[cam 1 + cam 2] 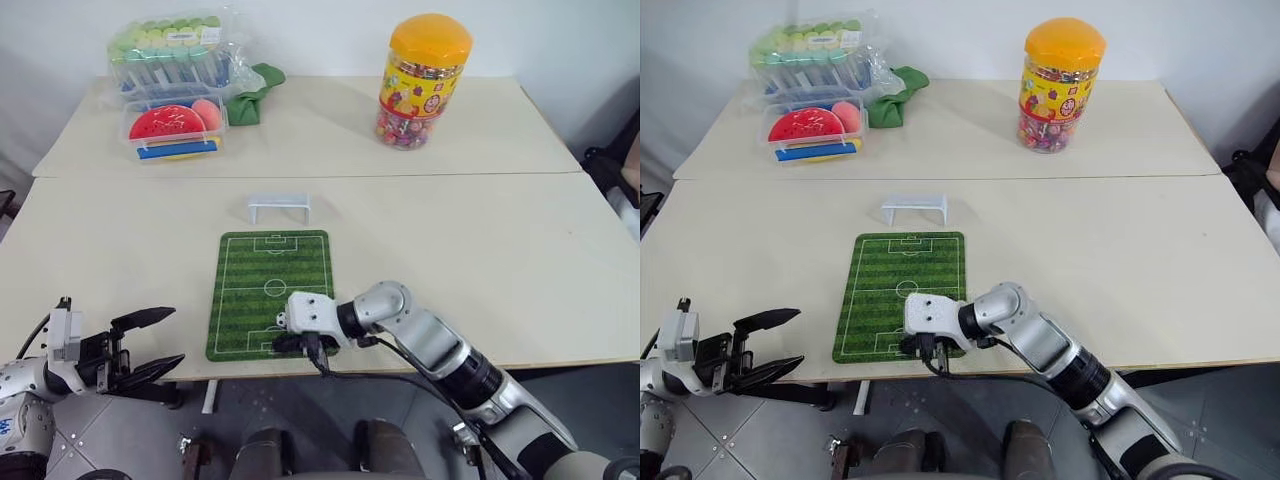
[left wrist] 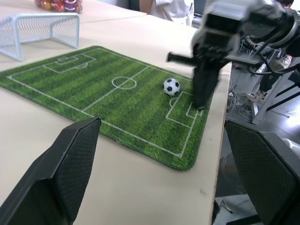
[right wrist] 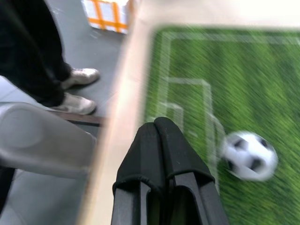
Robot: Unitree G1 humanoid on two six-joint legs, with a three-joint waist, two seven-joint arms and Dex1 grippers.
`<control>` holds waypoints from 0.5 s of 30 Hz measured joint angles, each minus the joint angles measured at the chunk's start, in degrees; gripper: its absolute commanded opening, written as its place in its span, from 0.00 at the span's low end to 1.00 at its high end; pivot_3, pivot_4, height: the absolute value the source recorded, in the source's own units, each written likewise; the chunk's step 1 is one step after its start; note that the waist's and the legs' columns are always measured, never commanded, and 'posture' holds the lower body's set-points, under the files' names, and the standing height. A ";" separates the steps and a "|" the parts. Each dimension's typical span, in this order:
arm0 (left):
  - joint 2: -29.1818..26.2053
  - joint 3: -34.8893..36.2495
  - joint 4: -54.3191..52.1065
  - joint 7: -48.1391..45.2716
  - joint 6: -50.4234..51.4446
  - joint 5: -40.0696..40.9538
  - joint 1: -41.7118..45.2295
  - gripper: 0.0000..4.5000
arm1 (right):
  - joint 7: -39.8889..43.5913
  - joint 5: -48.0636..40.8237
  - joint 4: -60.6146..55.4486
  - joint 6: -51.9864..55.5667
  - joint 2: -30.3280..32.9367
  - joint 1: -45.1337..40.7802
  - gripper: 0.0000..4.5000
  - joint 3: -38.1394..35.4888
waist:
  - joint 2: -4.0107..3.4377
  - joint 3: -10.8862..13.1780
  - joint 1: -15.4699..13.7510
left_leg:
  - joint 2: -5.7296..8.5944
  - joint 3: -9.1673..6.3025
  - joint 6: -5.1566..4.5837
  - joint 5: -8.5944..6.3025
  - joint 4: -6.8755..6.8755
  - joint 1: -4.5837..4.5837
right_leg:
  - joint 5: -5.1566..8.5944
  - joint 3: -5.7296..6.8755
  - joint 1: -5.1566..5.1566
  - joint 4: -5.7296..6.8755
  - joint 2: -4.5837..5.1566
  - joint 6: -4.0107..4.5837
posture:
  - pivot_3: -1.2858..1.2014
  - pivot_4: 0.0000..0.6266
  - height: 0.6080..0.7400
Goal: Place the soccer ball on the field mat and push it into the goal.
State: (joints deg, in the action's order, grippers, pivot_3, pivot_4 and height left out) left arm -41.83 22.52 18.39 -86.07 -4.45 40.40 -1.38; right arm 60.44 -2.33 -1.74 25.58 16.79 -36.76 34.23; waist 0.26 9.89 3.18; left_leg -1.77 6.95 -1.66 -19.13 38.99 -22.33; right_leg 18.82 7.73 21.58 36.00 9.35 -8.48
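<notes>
Resting free on the mat (image 1: pixel 270 290), the ball (image 2: pixel 171 86) lies near the penalty box at the robot's end, so placement reads as complete and the push is the step in hand.

Right gripper (image 3: pixel 162 129): jaws pressed together, holding nothing, tips low over the mat's near edge. The ball sits just beside the closed tips, apart from them, on the side toward the mat's centre.

Left gripper (image 1: pixel 150 345): jaws spread wide, empty, held off the table's (image 1: pixel 480 260) near edge, well apart from the ball.

Next move, in my judgement: the closed right tips should come in behind the ball, on its side away from the goal (image 1: pixel 279 206), and sweep it up the length of the mat. The goal stands just beyond the far end of the mat, with its mouth facing the field. A glancing contact would likely send the ball sideways off the mat.

Materials:
- Ball: small, round, smooth, white with black patches; it will roll readily.
- Mat: thin, flat, striped green with white lines, rounded corners; surface looks softly napped.
- Goal: low, wide, pale frame with fine netting.
- Finger pads: black, finely ribbed.
- Table: smooth, pale, matte.
</notes>
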 measured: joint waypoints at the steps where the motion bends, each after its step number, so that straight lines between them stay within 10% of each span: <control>1: 0.00 -0.05 0.29 0.00 -0.02 -0.02 0.94 1.00 | -0.95 0.40 2.37 -0.94 -0.59 -1.40 0.01 -0.86 | 0.00 0.00 0.02 | 0.00 0.01 0.00 0.00 0.01 -0.01 | 0.00 0.00 0.00 0.00 0.00 0.00 | 0.52 0.24 1.00; 15: -0.82 -1.27 6.97 0.05 -2.82 -1.59 9.99 1.00 | -9.60 2.02 26.50 -11.94 2.44 -21.02 0.01 -18.81 | -0.03 0.02 0.30 | 0.05 -0.02 0.00 -0.02 -0.32 -0.02 | 0.00 0.08 0.11 -0.01 -0.02 0.00 | 0.52 0.24 1.00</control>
State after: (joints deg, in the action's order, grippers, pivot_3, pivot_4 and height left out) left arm -42.65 21.25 25.35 -86.03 -7.27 38.82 8.61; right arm 50.84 -0.31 24.76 13.64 19.22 -57.79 15.42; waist 0.23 9.91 3.49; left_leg -1.72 6.93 -1.67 -19.15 38.66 -22.35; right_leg 18.82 7.81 21.69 35.99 9.33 -8.49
